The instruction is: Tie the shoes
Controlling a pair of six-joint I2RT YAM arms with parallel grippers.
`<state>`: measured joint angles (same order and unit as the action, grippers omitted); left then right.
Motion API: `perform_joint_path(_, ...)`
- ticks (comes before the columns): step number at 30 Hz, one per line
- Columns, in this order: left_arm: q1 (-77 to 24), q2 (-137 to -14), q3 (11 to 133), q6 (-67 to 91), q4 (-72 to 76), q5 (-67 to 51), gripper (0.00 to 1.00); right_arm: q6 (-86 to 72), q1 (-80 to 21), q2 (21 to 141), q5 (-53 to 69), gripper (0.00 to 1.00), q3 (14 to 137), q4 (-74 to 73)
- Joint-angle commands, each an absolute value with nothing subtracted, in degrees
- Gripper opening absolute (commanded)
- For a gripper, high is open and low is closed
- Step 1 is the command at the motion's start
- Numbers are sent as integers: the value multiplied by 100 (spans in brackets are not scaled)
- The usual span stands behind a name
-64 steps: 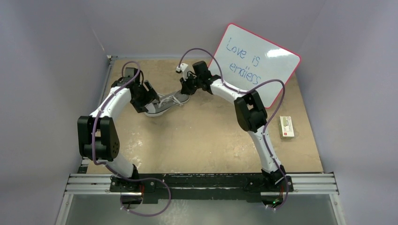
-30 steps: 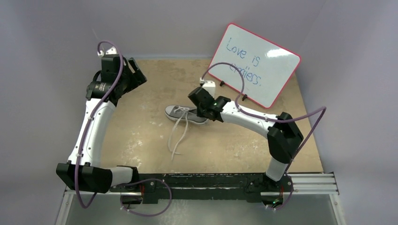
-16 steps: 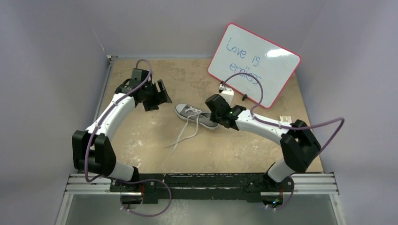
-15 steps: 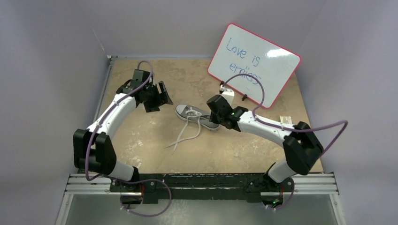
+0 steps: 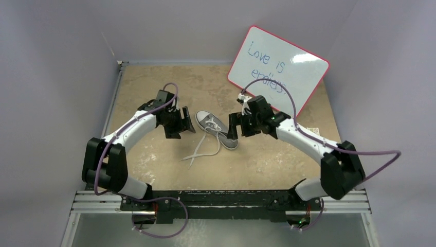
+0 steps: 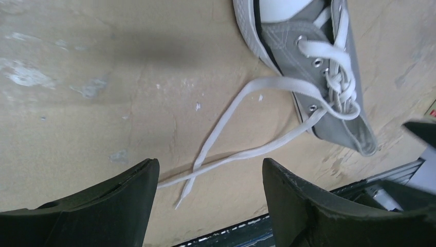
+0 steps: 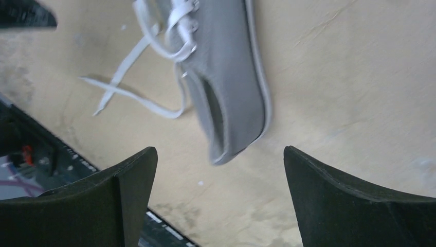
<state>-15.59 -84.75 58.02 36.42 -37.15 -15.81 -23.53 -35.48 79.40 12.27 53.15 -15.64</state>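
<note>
On a tan table [image 5: 154, 87], the left gripper [image 6: 210, 165] hovers with its fingers spread apart, holding nothing, just left of the shoe's toe. A small grey canvas sneaker [image 5: 217, 128] lies flat near the table's middle, between the two grippers, with its white toe cap pointing away and to the left. Its white laces [image 6: 241, 128] are untied, trailing loose toward the near edge and crossing near their ends. The right gripper [image 7: 220, 152] hangs above the heel, fingers wide and empty. A whiteboard [image 5: 280, 69] leans at the far right.
</note>
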Motion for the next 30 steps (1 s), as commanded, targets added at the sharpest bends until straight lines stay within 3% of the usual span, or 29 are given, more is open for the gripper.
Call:
perform_joint_path(1, -1964, -8405, 5644, 3743, -3408, -1622, 73, -595, -3287, 8745, 2020, 93, 6013, -2042)
perform_joint_path(7, -2162, -8420, 5885, 3546, -3985, -848, 72, -881, -3315, 9277, 2918, 86, 6174, -1348)
perform_joint_path(12, -2153, -8019, 6297, 3478, -4409, -63, 74, -1610, -3330, 8689, 1916, 87, 6242, -2100)
perform_joint_path(20, -2153, -6852, 6534, 4489, -4650, 1248, 74, 815, -4527, 8126, 1451, 95, 6370, -1590)
perform_joint_path(25, -2153, -6065, 6876, 4851, -5055, 1741, 74, 1886, -4973, 8708, 2800, 87, 6373, -264)
perform_joint_path(30, -2153, -5512, 7405, 4822, -5594, 1990, 74, 1963, -5155, 9794, 2814, 74, 6837, 152)
